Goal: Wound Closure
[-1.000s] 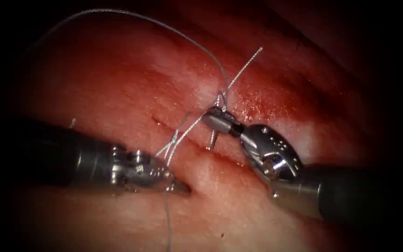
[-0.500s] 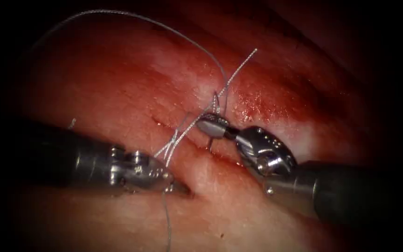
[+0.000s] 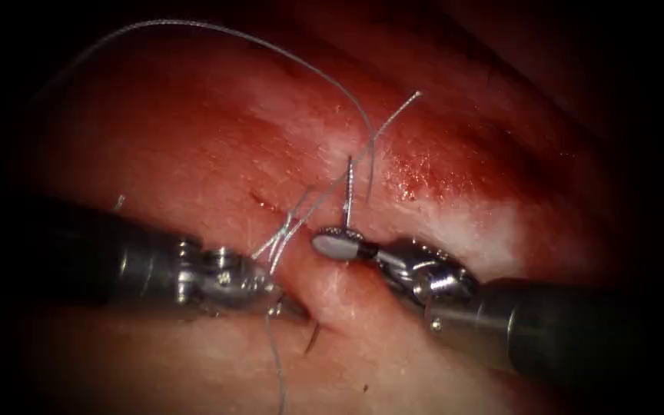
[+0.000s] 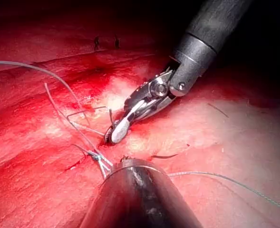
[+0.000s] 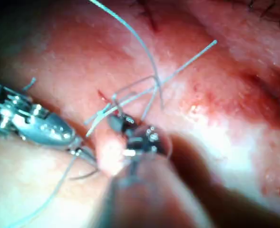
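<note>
Steel, curved: needle (image 3: 348, 192). Your right tool (image 3: 336, 244) has its jaws closed across it. It rises from them toward 12 o'clock, seen edge-on, so where along the curve you hold it cannot be told. The end below the jaws is hidden against the tissue (image 3: 194, 138), so whether it is in the tissue cannot be told. It stands just on the right side of the cut (image 3: 264, 203).

Item, left tool (image 3: 300, 312): jaws closed. Several strands of thread (image 3: 217, 32) fan into them from 1 o'clock, and one strand hangs away to 6 o'clock. You appear to hold the thread here to keep it taut and off the needle's path.

Item, long thread: it arcs from 10 o'clock over the tissue down to the stitch site, just beside the needle.

Item, cut end of thread (image 3: 405, 104): it points to 1 o'clock from the same site.

Item, red fluid (image 3: 424, 169): it lies at 2 o'clock of the right tool.

In the way: the strands cross near your right jaws. A thin dark curve (image 3: 313, 338) lies at 5 o'clock of the left tip, and what it is cannot be told.
</note>
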`<action>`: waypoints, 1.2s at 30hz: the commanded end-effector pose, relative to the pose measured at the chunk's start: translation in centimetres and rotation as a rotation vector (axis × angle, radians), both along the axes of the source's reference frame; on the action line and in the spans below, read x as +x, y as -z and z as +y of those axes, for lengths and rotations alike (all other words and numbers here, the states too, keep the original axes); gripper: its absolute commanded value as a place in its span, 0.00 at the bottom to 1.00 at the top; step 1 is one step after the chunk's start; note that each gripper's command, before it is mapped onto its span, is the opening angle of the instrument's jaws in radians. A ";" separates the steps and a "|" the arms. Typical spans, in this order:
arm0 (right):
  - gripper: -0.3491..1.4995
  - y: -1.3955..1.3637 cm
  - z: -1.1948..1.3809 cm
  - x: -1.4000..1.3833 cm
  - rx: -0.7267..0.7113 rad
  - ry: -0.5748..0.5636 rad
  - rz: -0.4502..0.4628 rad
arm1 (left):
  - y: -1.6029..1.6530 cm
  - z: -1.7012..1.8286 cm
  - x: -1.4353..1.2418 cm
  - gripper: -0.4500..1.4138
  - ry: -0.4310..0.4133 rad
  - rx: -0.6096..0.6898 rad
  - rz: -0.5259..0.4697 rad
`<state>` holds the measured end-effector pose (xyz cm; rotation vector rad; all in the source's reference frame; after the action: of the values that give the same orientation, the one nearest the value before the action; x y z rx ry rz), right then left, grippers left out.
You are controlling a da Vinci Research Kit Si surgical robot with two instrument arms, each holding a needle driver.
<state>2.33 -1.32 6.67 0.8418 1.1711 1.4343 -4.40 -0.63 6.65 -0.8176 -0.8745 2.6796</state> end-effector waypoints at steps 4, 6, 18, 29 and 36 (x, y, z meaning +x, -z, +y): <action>0.77 -0.11 0.15 0.04 -0.083 -0.039 -0.011 | -0.02 -0.02 -0.03 0.18 0.007 -0.003 -0.003; 0.84 -0.16 0.25 0.01 -0.131 -0.039 -0.020 | -0.02 -0.02 -0.03 0.18 0.007 -0.003 -0.003; 0.82 -0.26 0.51 -0.11 -0.303 -0.011 -0.150 | 0.00 -0.04 -0.04 0.18 0.009 -0.002 -0.002; 0.56 -0.28 0.54 -0.13 -0.347 0.022 -0.222 | 0.04 -0.05 -0.03 0.19 0.008 0.000 -0.003; 0.00 -0.30 0.46 -0.16 -0.287 0.049 -0.256 | 0.09 -0.07 -0.03 0.19 0.009 0.003 -0.004</action>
<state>2.09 -0.86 6.92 0.4757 1.1055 1.2630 -4.38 -0.66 6.50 -0.8228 -0.8719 2.6664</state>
